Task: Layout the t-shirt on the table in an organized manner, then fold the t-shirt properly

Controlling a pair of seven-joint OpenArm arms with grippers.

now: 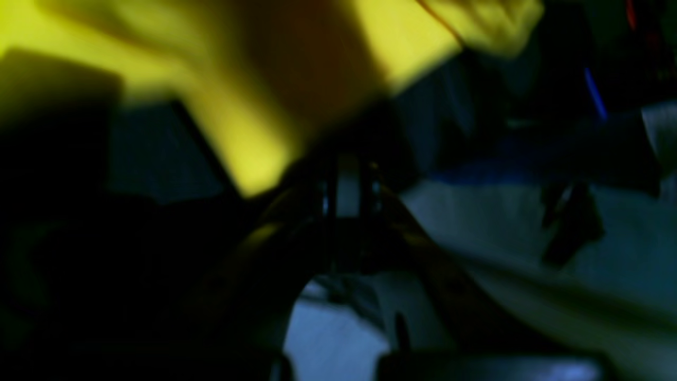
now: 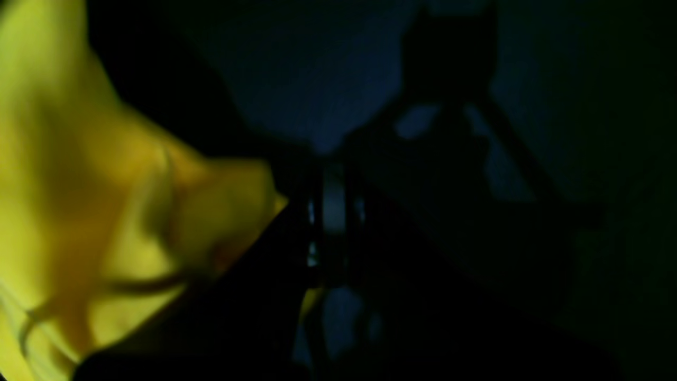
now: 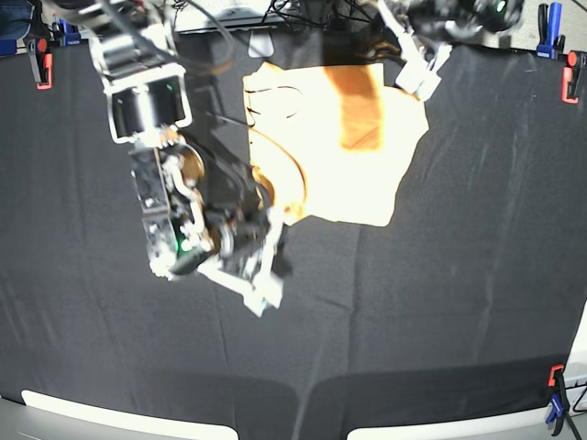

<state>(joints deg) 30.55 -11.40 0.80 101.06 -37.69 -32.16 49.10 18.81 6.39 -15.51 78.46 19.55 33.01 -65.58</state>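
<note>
The pale orange-yellow t-shirt is held up over the far middle of the black table, with a darker shadow band running down from its top edge. My right gripper is at the shirt's near-left corner and shut on the cloth. In the right wrist view the yellow t-shirt runs up to the dark closed right gripper. My left gripper is at the shirt's far-right corner, shut on it. In the left wrist view the t-shirt narrows down into the left gripper. Both wrist views are dark and blurred.
Red clamps and a blue clamp grip the table's far edge, and another clamp sits at the near right corner. Cables and equipment crowd the far edge behind the shirt.
</note>
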